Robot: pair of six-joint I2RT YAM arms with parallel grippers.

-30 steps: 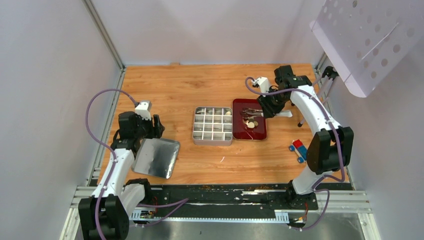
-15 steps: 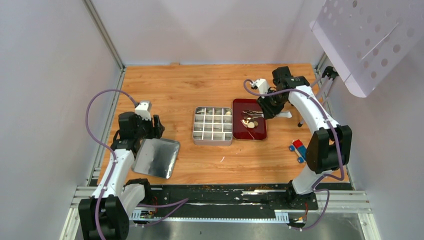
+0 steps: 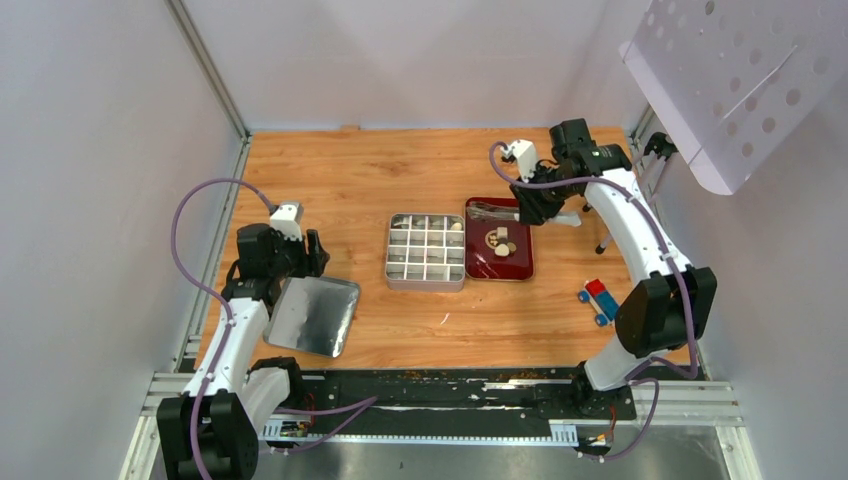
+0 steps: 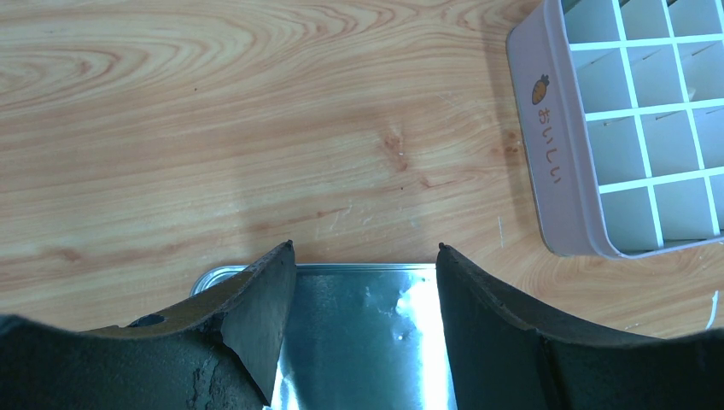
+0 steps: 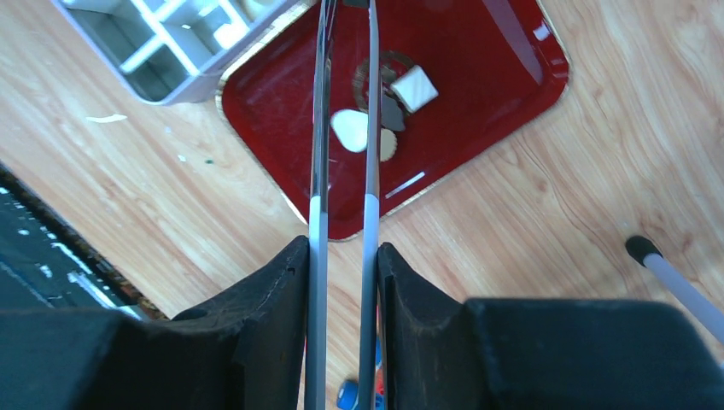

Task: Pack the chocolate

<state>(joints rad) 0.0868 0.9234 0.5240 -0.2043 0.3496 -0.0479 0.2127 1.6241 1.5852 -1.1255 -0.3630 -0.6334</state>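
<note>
Several chocolate pieces [image 3: 499, 241], cream and brown, lie on the red tray [image 3: 520, 268]. In the right wrist view a white oval piece [image 5: 347, 128], a white square piece [image 5: 414, 88] and brown pieces [image 5: 390, 145] lie there. The compartment tin [image 3: 425, 251] stands left of the tray, with a cream piece [image 3: 457, 226] in its far row. My right gripper [image 3: 532, 204] [image 5: 341, 248] is shut on the metal tongs [image 5: 318, 128], whose tips reach over the tray's far end. My left gripper [image 3: 303, 263] [image 4: 365, 256] is open over the shiny tin lid [image 4: 367, 333].
The tin lid [image 3: 316, 316] lies flat at the near left. A small red-and-blue block [image 3: 597, 298] sits near right of the tray. A thin rod with a black tip [image 5: 674, 278] stands right of the tray. A perforated white panel [image 3: 740, 80] hangs at the far right.
My right gripper has risen a little toward the far side and taken the tongs off the chocolates to the tray's far end. The left arm has not moved.
</note>
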